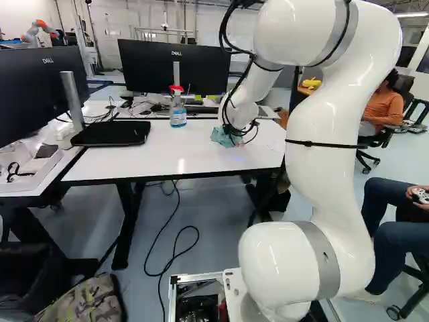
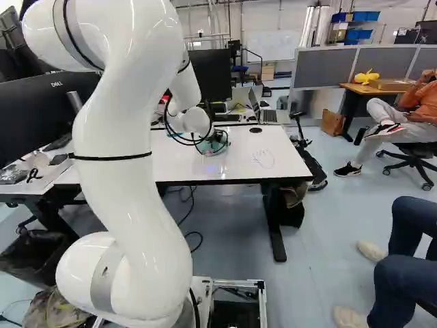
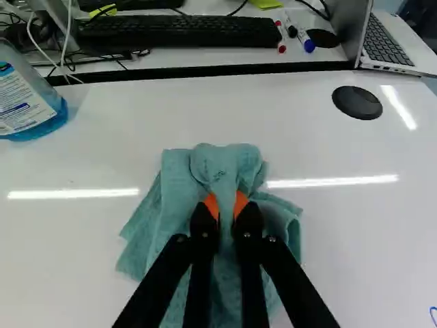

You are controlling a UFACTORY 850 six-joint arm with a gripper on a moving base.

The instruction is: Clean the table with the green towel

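Observation:
My gripper (image 1: 237,138) is low over the white table (image 1: 120,164), partly hidden behind cables. In the wrist view the gripper (image 3: 226,206) is shut on a bunched fold of the green towel (image 3: 174,191), pinched between its orange pads. The towel (image 1: 222,136) spreads on the tabletop around and under the fingers. A faint drawn scribble (image 2: 263,158) marks the white surface, to the right of the towel in the right base view.
A spray bottle (image 1: 177,109) with blue liquid and a red top stands on the table. A black round object (image 3: 357,102) lies beyond the towel. Past the table's far edge are a keyboard (image 3: 181,31), markers and a laptop (image 3: 389,41). Monitors (image 1: 175,66) stand behind.

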